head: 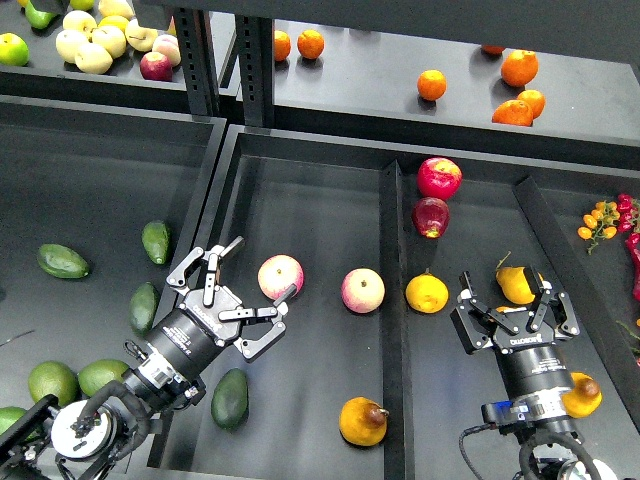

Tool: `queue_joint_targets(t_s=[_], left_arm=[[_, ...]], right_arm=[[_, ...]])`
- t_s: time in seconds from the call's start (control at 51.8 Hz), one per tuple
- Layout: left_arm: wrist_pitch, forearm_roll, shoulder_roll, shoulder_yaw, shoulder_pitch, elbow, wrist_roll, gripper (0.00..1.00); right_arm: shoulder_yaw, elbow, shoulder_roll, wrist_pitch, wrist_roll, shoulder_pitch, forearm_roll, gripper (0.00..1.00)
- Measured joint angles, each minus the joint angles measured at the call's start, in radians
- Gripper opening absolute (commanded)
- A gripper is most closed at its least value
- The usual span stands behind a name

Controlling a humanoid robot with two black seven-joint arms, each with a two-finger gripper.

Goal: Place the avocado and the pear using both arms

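Nearest my camera, at the bottom of the middle bin, lies the avocado [230, 399]: dark green, long and oval with dull skin, resting just beside my left arm's wrist. Close to its right sits the pear [362, 421], plump and golden orange, with a brown stub pointing right at its narrow end. My left gripper [258, 275] reaches up and right over the wall between the left and middle bins, its jaws spread wide and holding nothing, with a pink-and-yellow apple [281, 276] lying at its fingertips, nearer the right one; I cannot tell whether either one touches it. A second apple [363, 290] sits further right in the same bin. My right gripper [512, 288] hangs over the right bin, its fingers parted on either side of a yellow pear [516, 284], though I cannot tell if they grip it. Another yellow fruit [427, 293] rests just left of it, by the divider [392, 300], and two red apples [437, 196] lie farther back. Three more dark avocados [63, 262] are scattered in the left bin, with paler green fruits [54, 382] near its front corner. Oranges [431, 84] dot the upper shelf.
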Motion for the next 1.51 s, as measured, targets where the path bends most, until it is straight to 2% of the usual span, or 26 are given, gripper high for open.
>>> queue_joint_targets(t_s=[1.062,1.506], left_arm=[[0.000,0.003,0.000,-0.001,0.012,0.009,0.002,0.99],[0.000,0.014,0.000,0.014,-0.004,0.011,0.035,0.99]], right_arm=[[-0.002,0.003,0.000,-0.002,-0.001,-0.009,0.000,1.00],[-0.005,0.005,0.000,-0.003,-0.001,-0.010,0.000,1.00]])
